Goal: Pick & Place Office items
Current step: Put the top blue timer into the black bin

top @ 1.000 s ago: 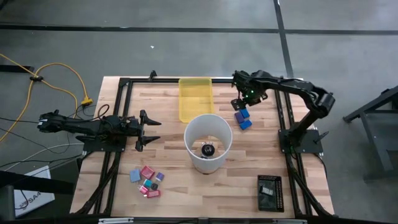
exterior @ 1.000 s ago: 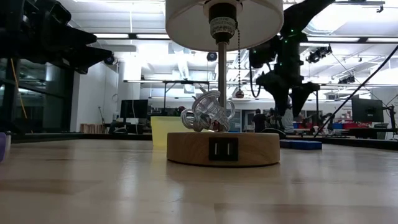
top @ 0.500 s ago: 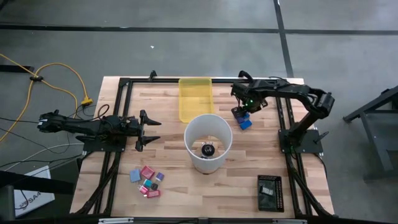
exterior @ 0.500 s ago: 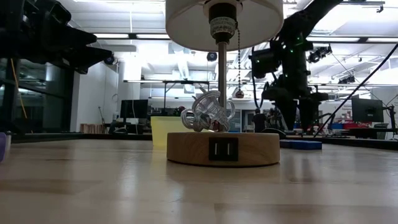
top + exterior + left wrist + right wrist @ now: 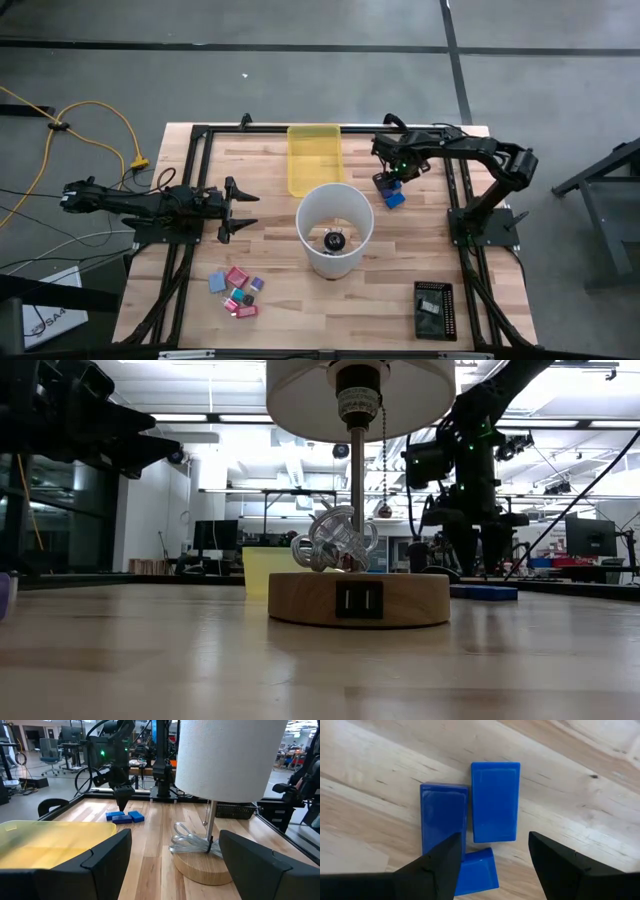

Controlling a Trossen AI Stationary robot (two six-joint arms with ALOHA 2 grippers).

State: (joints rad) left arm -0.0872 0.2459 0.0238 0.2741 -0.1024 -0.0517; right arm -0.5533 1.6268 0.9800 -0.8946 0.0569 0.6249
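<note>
Dark left gripper [image 5: 243, 209]: spread wide and empty, parked at the table's left side, aimed across at the lamp.
Pastel pieces [image 5: 238, 290]: a cluster of pink, red, purple and light-blue office items lies well apart from this gripper, off to its side on the wood.
White lamp [image 5: 334, 229]: stands on its round wooden base between the two arms.
Yellow tray [image 5: 313, 157]: sits just beyond the lamp, with nothing visible in it.
Right gripper [image 5: 390, 178]: fingers parted, nothing pinched, hanging directly over the blue blocks [image 5: 494, 801].
Blue blocks: three lie touching, flat on the wood, between and just below the spread fingers.
Step in hand: seemingly the approach to a pick.
Next move: likely a straight descent, fingers straddling one block only, then closing.
</note>
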